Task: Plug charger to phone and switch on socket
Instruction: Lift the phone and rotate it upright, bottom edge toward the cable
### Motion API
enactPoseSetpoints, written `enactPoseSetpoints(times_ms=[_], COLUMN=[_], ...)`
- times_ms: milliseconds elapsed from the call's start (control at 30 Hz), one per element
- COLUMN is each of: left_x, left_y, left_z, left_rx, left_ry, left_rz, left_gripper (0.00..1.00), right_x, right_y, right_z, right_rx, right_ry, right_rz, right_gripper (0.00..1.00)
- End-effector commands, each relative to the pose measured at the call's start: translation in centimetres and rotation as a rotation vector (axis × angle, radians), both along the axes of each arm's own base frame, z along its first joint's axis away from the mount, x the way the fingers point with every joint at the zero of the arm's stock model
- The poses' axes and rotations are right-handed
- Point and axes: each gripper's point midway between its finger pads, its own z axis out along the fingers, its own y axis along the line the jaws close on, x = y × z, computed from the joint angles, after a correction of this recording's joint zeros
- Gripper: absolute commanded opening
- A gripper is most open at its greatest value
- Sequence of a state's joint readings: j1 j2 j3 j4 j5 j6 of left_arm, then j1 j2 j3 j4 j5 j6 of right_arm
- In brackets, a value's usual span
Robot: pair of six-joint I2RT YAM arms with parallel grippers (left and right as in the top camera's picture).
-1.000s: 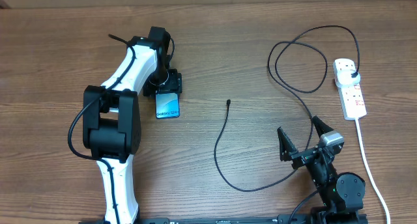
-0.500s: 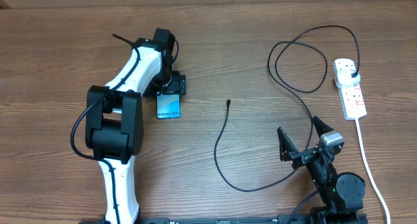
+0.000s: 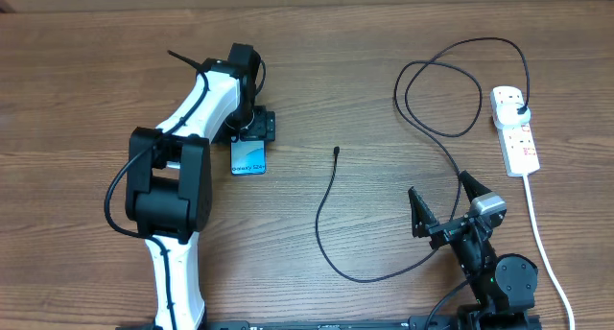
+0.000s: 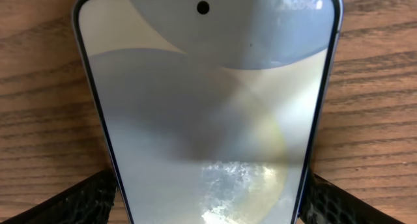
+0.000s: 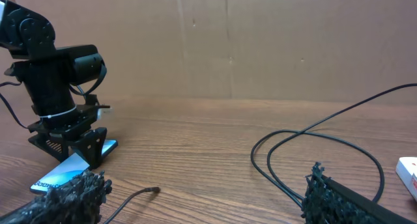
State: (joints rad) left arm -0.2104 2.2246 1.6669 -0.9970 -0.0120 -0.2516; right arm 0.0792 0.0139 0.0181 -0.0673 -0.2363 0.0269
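The phone [image 3: 247,157] lies flat on the wooden table with its blue screen up; it fills the left wrist view [image 4: 208,100]. My left gripper [image 3: 252,129] is open around the phone's far end, one finger by each long edge [image 4: 208,201]. The charger is a thin black cable; its connector tip [image 3: 337,151] lies loose mid-table, also in the right wrist view [image 5: 155,190]. Its plug [image 3: 518,107] sits in the white socket strip [image 3: 518,143] at the right. My right gripper [image 3: 444,205] is open and empty beside the cable, near the front edge [image 5: 202,185].
The cable curves from its tip toward the front [image 3: 365,277], then loops widely at the back right [image 3: 451,81]. The strip's thick white cord [image 3: 542,244] runs to the front right. A cardboard wall [image 5: 260,42] stands behind the table.
My left arm shifted slightly right, and its gripper opened wider. The right arm and the cable have not moved.
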Motion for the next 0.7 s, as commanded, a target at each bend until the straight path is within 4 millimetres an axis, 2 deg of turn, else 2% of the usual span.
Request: enactPoseSetpoints(times_ms=[0, 200, 667], left_x=[-3.2, -4.7, -4.5], left_y=[-0.4, 0.0, -0.3], left_z=[-4.0, -5.0, -5.0], left_rx=[-0.008, 0.000, -0.016], left_ry=[0.111, 0.150, 0.144], left_rz=[-0.037, -0.037, -0.022], left_gripper=[0.91, 0.91, 0.90], right_x=[0.0, 0.0, 0.0], right_y=[0.0, 0.0, 0.0], right_z=[-0.2, -0.2, -0.2], right_rx=[0.007, 0.007, 0.007], right_ry=[-0.003, -0.003, -0.003], right_rz=[-0.002, -0.002, -0.002], right_gripper=[1.00, 1.00, 1.00])
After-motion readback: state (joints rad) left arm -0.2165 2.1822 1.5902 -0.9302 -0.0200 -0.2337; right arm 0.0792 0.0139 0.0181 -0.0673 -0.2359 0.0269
